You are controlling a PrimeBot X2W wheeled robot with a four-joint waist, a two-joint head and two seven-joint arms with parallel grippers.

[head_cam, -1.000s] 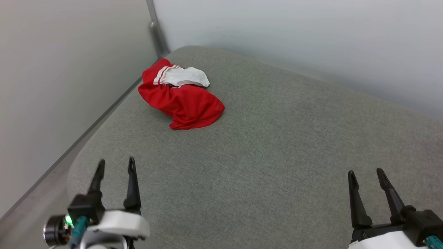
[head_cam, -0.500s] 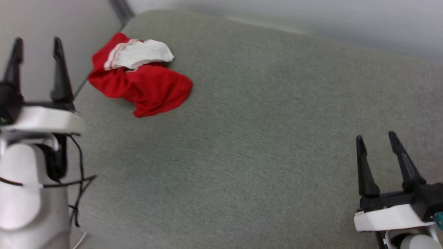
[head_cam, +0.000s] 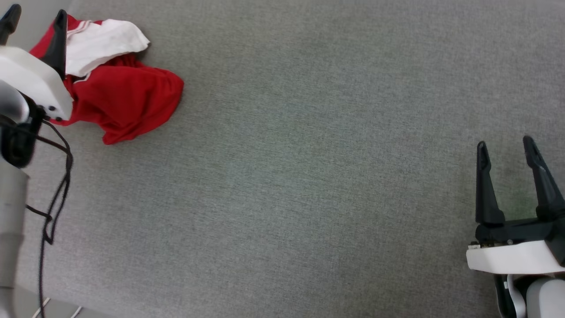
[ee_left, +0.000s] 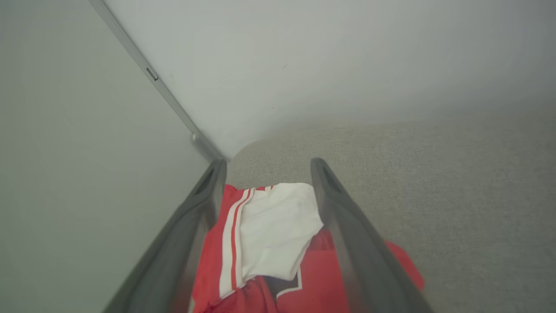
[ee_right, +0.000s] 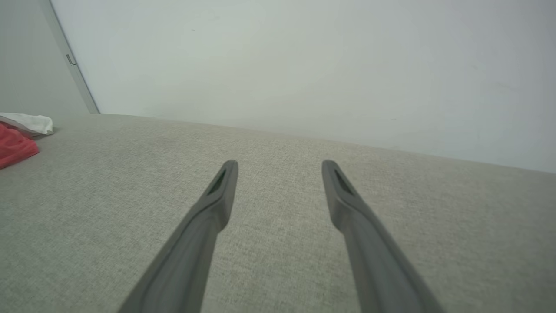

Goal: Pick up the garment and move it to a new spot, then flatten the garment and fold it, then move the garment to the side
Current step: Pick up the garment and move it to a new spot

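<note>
The garment [head_cam: 123,95], red with a white striped-trim sleeve on top, lies crumpled at the far left of the grey fabric surface [head_cam: 309,154]. My left gripper [head_cam: 35,13] hangs open above its left part, one finger crossing the red cloth. In the left wrist view the garment [ee_left: 269,234] shows between my left gripper's [ee_left: 265,167] spread fingers, which hold nothing. My right gripper [head_cam: 505,143] stands open at the lower right, far from the garment. In the right wrist view my right gripper [ee_right: 280,165] is open over bare fabric, with the garment [ee_right: 17,139] at the left edge.
Pale walls [ee_left: 304,65] meet in a corner with a grey metal strip [ee_left: 165,91] just behind the garment. A black cable [head_cam: 57,185] dangles from my left arm. Open grey surface stretches between the garment and my right gripper.
The head camera has tilted down and turned right, so the whole scene shifted up and left. My left gripper has risen and reached forward to above the garment. The garment lies unchanged.
</note>
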